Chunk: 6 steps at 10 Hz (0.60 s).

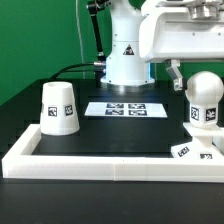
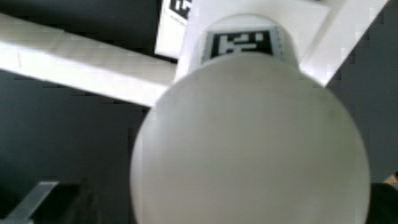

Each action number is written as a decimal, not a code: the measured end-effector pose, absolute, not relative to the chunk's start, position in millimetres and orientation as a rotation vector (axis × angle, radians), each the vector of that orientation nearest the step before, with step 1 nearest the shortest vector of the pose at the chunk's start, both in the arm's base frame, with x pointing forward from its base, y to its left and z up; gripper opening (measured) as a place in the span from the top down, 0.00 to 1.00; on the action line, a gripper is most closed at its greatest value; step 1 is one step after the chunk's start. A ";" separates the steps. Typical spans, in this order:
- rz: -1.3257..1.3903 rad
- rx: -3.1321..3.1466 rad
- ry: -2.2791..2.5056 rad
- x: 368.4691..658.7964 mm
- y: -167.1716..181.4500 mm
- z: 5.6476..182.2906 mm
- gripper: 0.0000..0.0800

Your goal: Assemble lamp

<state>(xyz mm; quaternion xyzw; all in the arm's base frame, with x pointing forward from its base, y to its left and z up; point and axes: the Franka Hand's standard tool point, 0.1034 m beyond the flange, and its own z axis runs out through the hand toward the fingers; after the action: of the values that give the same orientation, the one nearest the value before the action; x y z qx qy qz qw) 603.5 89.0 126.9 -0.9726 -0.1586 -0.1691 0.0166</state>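
The rounded white bulb (image 1: 204,100) stands upright on the flat square base (image 1: 191,151) at the exterior view's right. My gripper (image 1: 202,82) hangs at the bulb. One finger (image 1: 176,78) shows beside the bulb with a small gap, and the other is out of sight. In the wrist view the bulb (image 2: 249,140) fills the picture, its tag facing the camera. Dark fingers (image 2: 43,200) show at the edges, apart from the bulb, so the gripper (image 2: 222,208) looks open around it. The tapered shade (image 1: 59,108) stands on the table at the exterior view's left.
The marker board (image 1: 125,108) lies flat in front of the arm's white pedestal (image 1: 127,62). A long white border rail (image 1: 100,160) runs along the front and up the left side; it also crosses the wrist view (image 2: 80,72).
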 end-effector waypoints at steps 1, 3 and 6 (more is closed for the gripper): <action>-0.371 -3.032 -0.479 598.9 92.0 124.3 0.13; -0.215 -3.031 -0.468 599.8 96.5 125.3 0.13; -0.020 -3.030 -0.478 602.3 97.5 123.2 0.13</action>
<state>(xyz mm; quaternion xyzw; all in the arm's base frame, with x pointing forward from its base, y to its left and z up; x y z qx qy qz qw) 602.3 97.5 123.2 -0.9871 -0.1556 -0.0064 0.0368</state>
